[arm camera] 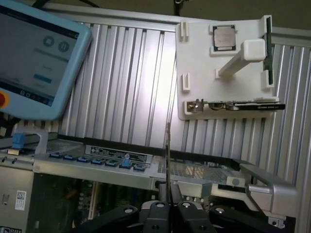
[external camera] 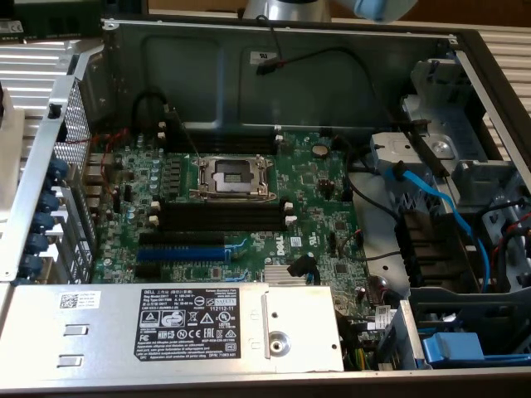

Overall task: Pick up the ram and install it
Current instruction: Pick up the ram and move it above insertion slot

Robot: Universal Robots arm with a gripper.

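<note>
In the wrist view my gripper [arm camera: 167, 203] is shut on a thin dark board seen edge-on, which looks like the ram [arm camera: 167, 160]. It stands straight out from the fingertips, over the rim of the open computer case [arm camera: 121, 167]. The exterior view shows the motherboard [external camera: 332, 199] inside the case, with the empty black memory slots [external camera: 222, 217] just below the CPU socket [external camera: 234, 176]. A bit of the arm [external camera: 286, 8] shows at the top edge of that view, above the case's back wall.
A blue expansion slot [external camera: 180, 251] lies beside the memory slots, and the grey power supply [external camera: 166, 327] sits in front. Blue cables [external camera: 431, 207] and drive bays fill the exterior view's right. Beyond the case are a white fixture plate [arm camera: 204, 63] holding a CPU chip [arm camera: 224, 37], and a teach pendant [arm camera: 36, 63].
</note>
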